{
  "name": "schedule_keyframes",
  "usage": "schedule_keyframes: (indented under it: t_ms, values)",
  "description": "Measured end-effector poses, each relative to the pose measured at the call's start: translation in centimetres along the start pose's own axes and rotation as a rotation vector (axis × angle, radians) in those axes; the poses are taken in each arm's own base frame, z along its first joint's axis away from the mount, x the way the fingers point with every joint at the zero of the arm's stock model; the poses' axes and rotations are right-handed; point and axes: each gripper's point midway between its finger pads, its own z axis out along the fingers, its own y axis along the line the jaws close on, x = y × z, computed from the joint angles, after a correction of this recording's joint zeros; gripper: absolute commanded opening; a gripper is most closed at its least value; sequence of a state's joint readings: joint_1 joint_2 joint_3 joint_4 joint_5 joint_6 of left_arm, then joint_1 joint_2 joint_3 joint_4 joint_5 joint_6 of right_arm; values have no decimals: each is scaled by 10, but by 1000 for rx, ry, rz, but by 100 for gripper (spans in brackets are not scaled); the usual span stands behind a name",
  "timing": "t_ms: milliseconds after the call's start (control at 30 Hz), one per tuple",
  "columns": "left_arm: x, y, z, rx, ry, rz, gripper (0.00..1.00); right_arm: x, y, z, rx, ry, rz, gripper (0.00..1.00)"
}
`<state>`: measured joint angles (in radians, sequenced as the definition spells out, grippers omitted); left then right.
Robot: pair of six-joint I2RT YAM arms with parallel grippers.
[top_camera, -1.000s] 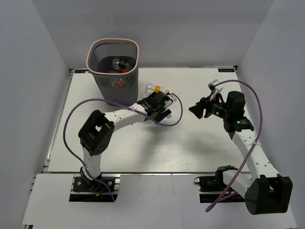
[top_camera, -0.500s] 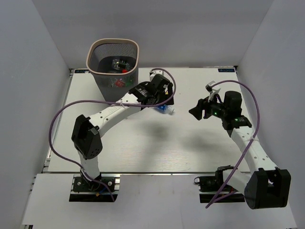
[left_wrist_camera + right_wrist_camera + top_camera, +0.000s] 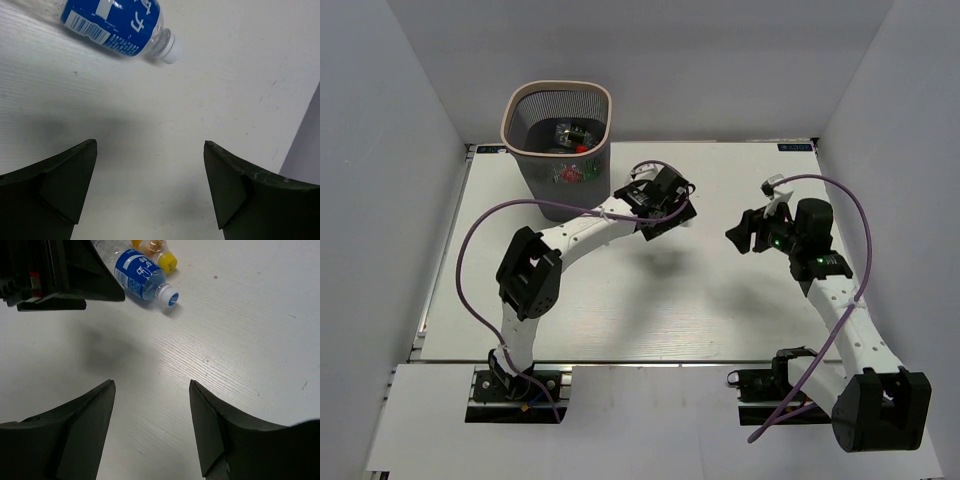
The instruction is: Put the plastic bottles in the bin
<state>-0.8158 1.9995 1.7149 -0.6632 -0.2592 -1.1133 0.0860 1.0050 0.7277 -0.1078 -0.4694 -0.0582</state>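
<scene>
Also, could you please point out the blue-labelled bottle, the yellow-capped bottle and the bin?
blue-labelled bottle (image 3: 136, 274): right wrist view, label.
yellow-capped bottle (image 3: 168, 262): right wrist view, cap.
bin (image 3: 558, 86): top external view, beige rim.

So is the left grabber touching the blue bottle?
Apart. The left wrist view shows the left gripper open and empty, with a stretch of bare table between it and the blue-labelled bottle lying further out.
</scene>
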Motion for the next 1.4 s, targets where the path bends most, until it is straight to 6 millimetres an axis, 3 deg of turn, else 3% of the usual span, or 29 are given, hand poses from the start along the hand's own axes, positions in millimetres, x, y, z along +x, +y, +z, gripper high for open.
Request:
schedule_keyframes:
  t_ms: [300,433,567,700,833,967,1133,1400]
  values:
    - [-35,-17,-1,21,-105,-172,98,12,-2,-2,10,15,27,67]
    - [-44,-12,16,-10,-129,-171,98,11,-4,-3,15,12,32,67]
    - [-60,-33,40,38,-144,187,91,11,-6,-8,25,6,26,67]
    - [-62,-38,31,89,-125,651,90,13,-6,-13,35,-4,15,67]
    - [-55,-21,15,101,-63,1071,93,19,-8,-14,38,7,27,67]
    - [-37,20,5,79,44,1406,94,23,-9,-11,33,21,41,67]
    - [-29,38,13,90,106,1632,95,32,-9,-8,20,60,66,67]
    - [-48,44,42,36,30,1755,98,33,-5,-14,17,84,69,67]
